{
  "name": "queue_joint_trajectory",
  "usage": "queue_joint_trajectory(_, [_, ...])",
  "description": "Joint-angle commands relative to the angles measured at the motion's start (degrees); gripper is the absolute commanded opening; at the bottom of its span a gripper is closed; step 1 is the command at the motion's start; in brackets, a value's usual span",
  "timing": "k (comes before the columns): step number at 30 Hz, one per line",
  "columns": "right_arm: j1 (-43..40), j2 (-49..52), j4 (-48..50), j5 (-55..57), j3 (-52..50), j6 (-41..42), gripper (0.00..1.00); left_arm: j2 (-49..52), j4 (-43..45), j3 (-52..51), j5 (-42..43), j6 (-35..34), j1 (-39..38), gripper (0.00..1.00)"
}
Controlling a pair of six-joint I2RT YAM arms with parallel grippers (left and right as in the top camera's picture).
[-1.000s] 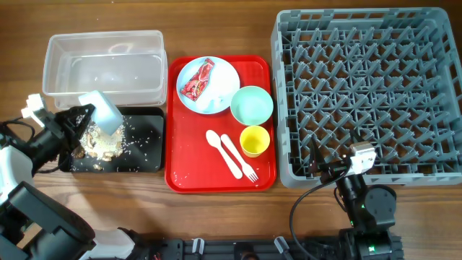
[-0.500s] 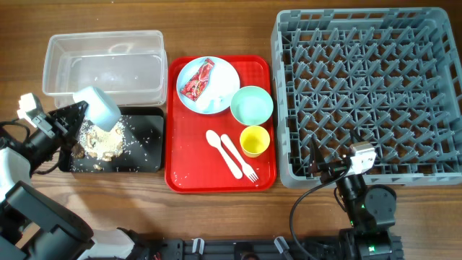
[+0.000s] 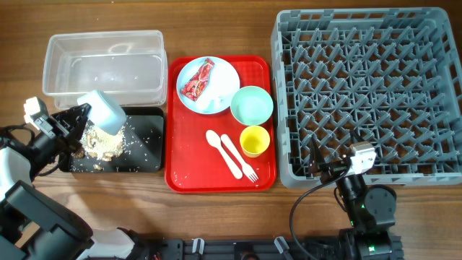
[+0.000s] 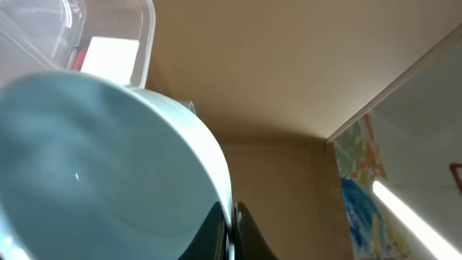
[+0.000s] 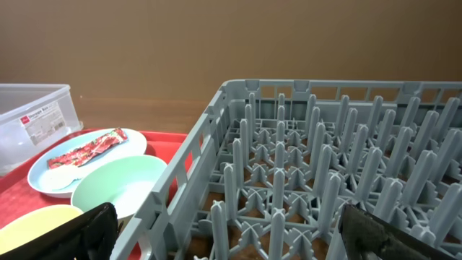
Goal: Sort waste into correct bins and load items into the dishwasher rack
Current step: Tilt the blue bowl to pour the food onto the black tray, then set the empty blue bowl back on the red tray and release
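Wooden table: pale blue bowl tilted over black tray.
Left gripper clamps its rim; right gripper spread wide by dishwasher rack.

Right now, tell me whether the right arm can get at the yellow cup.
Probably yes: the right tool is open and empty, and the cup stands uncovered on the red tray. The rack has its left side between them.

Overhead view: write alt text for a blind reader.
The left gripper holds a pale blue bowl tipped over a black tray of beige leftovers, beside a clear tub. A red serving tray carries a plate with a red wrapper, a mint green bowl, a yellow cup, a white spoon and fork; a grey dishwasher rack stands at right.
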Motion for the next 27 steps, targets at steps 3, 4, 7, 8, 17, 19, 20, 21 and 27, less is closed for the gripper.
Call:
queue_joint_trajectory(3, [-0.13, -0.04, 0.20, -0.55, -0.07, -0.39, 1.00, 0.09, -3.54, -0.11, 1.70, 0.50, -3.72, 0.04])
queue_joint_trajectory(4, [-0.11, -0.04, 0.20, -0.55, -0.07, -0.39, 0.99, -0.26, -3.34, -0.11, 1.53, 0.52, -5.46, 0.04])
queue_joint_trajectory(7, [-0.13, -0.04, 0.20, -0.55, -0.07, -0.37, 1.00, -1.90, 1.95, -0.11, 1.29, 0.50, -10.25, 0.04])
queue_joint_trajectory(8, [-0.11, -0.04, 0.20, -0.55, -0.07, -0.37, 1.00, -2.58, 3.23, -0.11, -0.52, 0.48, -11.32, 0.04])
queue_joint_trajectory(17, [-0.11, -0.04, 0.20, -0.55, -0.07, -0.37, 1.00, -3.56, 2.86, -0.11, 1.73, 0.28, -13.09, 0.04])
queue_joint_trajectory(19, [-0.11, -0.02, 0.20, -0.55, -0.07, -0.37, 1.00, -3.48, 7.37, -0.11, 0.50, -2.01, -11.28, 0.04])
queue_joint_trajectory(20, [-0.11, -0.04, 0.20, -0.55, -0.07, -0.37, 1.00, -3.52, 4.28, -0.11, 1.79, -6.73, -10.12, 0.04])
queue_joint_trajectory(21, [-0.11, -0.02, 0.20, -0.55, -0.07, -0.37, 1.00, -3.63, 2.40, -0.11, 1.73, -5.92, -10.14, 0.04])
queue_joint_trajectory(27, [-0.11, -0.04, 0.20, -0.55, -0.07, -0.37, 1.00, -4.35, -5.16, -0.11, -8.90, 0.96, -13.73, 0.04])
